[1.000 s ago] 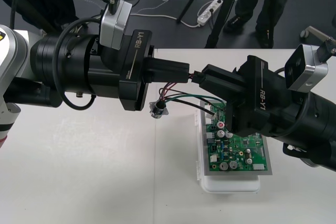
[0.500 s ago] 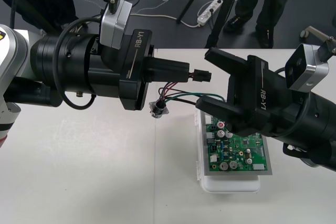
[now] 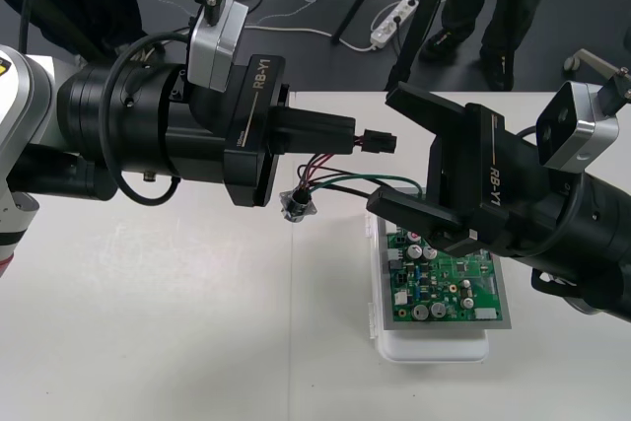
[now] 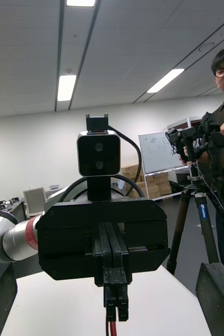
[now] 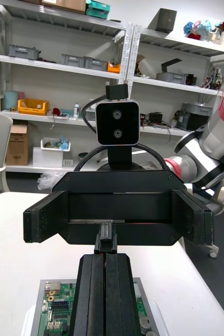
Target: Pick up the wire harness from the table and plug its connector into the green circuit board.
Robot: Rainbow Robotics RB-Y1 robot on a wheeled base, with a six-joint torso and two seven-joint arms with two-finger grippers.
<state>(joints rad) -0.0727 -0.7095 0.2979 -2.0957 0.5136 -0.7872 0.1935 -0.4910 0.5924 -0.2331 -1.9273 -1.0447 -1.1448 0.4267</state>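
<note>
My left gripper (image 3: 351,135) reaches in level above the table and is shut on the wires just behind the harness's small black plug (image 3: 378,142), which sticks out past its fingertips. From the plug the red, black and green wires (image 3: 330,180) droop to the round metal socket (image 3: 296,204), which hangs high above the table. My right gripper (image 3: 398,159) faces it, open, one finger on each side of the plug and neither touching it. In the right wrist view the left gripper's shut fingers (image 4: 112,252) hold the wires just behind the plug (image 4: 116,303). The green circuit board (image 3: 449,281) lies on its white base (image 3: 434,348) under the right gripper.
The board (image 5: 54,310) also shows below my left fingers (image 5: 105,294), with the right gripper's wide-set fingers (image 5: 42,219) beyond them. Bare table spreads left of and in front of the board. Dark floor with cables and a tripod lies past the far edge.
My right gripper was shut on the plug a second ago and has opened wide, letting it go. The plug's wires stay in my left gripper, which has not moved.
</note>
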